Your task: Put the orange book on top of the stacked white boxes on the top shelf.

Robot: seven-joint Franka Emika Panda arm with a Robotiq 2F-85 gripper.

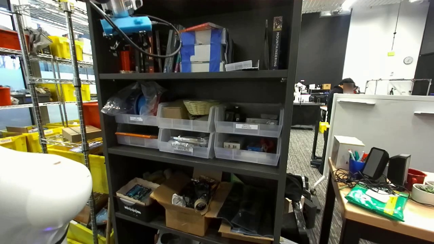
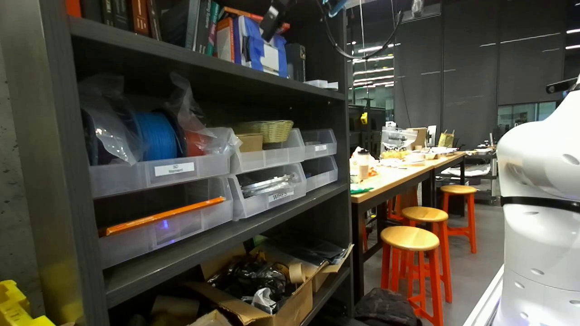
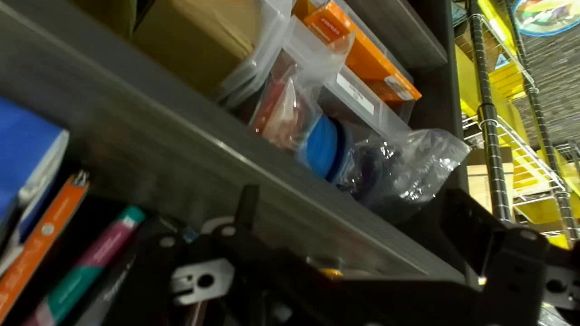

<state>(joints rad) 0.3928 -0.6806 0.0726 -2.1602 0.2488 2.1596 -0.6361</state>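
One orange book point(image 1: 200, 27) atop stacked white boxes point(image 1: 202, 52); gripper point(image 3: 351, 208) wide.

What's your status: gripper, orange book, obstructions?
Gripper open, empty. Orange book lying on stacked white boxes, top shelf. Upright books alongside could crowd the gripper.

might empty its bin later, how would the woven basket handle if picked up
The woven basket is probably light: it looks woven from thin strips. That weave suggests some give under a squeeze. It might tip if pushed, as it rises above the front of the translucent bin.
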